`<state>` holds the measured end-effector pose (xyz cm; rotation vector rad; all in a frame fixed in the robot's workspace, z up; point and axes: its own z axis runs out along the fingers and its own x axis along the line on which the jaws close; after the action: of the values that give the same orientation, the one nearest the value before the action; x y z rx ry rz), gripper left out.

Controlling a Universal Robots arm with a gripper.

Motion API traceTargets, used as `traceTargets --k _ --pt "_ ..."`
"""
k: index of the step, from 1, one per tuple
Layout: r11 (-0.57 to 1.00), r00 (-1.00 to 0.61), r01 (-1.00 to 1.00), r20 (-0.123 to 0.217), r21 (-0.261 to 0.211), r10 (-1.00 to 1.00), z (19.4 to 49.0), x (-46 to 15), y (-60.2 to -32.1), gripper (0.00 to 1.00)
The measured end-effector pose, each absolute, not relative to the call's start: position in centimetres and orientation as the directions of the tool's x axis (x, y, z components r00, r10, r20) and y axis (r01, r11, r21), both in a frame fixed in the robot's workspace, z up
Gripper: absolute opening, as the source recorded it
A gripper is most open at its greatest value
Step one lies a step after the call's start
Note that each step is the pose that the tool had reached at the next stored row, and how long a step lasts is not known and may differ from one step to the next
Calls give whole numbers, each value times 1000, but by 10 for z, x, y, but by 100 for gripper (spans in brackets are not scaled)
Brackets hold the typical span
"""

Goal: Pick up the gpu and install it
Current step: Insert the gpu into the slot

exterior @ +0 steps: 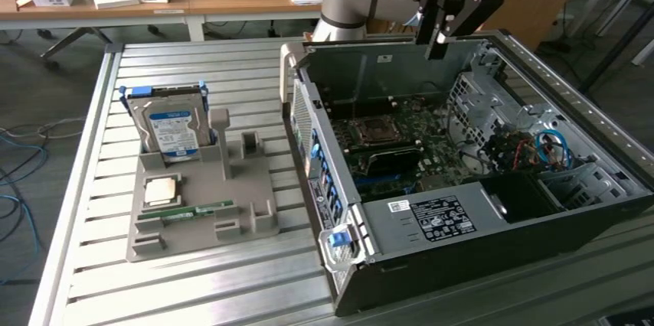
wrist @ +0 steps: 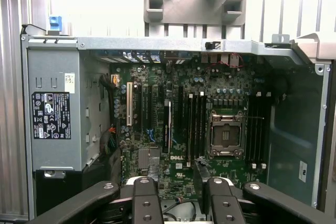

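Dark along one face and very thin, the gpu looks to be already standing on edge in a slot of the motherboard. It sits inside the open case, directly beneath the hand and separated from the processor socket by memory slots. Seen from the wrist, it is a narrow black strip with its free long edge turned up toward the hand. I judge it seated from how it stands, but the latch and the bracket screw are too small to check.

The gripper hovers above the case, well clear of the card. Its two fingers stand partly apart, with bare board showing between them and nothing in their hold.

As a thing to handle, the card is probably light and stiff, so it should not sag or bend in a grip. It is fragile, though. The board faces carry small parts that a pinch could crack, and the contact edge must stay untouched. The safest hold is likely across its thickness on the free long edge near the middle, which keeps it from tipping toward the metal bracket end. Its smooth faces may slip under a light squeeze.

Outside the case, well off to one side of the hand, the grey tray holds the hard drive.
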<state>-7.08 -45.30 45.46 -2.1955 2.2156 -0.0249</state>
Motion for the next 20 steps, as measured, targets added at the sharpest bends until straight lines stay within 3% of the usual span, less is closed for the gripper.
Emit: traceTargets --k 20 --pt "9 -9 -1000 -12 -27 -1000 418 -71 -453 40"
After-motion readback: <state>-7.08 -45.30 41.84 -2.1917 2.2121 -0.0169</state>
